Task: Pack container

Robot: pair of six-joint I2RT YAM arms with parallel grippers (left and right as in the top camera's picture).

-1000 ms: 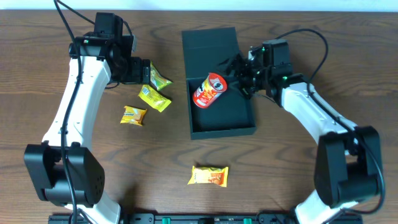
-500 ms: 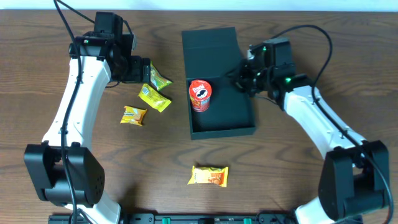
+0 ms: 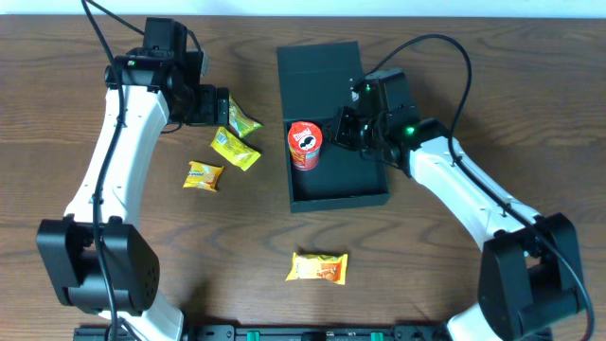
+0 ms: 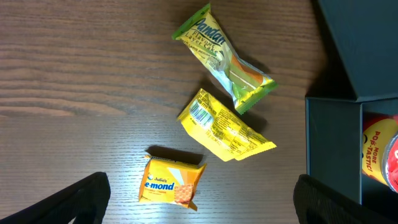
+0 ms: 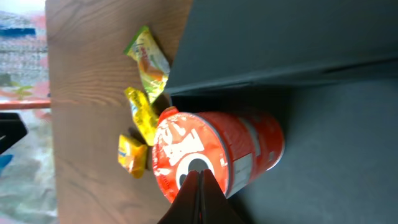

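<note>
A red can (image 3: 305, 145) stands upright in the container (image 3: 365, 185), the right gripper (image 3: 345, 129) just beside it. An orange packet (image 3: 317, 267) lies well apart

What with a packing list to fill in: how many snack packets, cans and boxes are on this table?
Snack packets: 4
Can: 1
Box: 1
Total: 6
</note>
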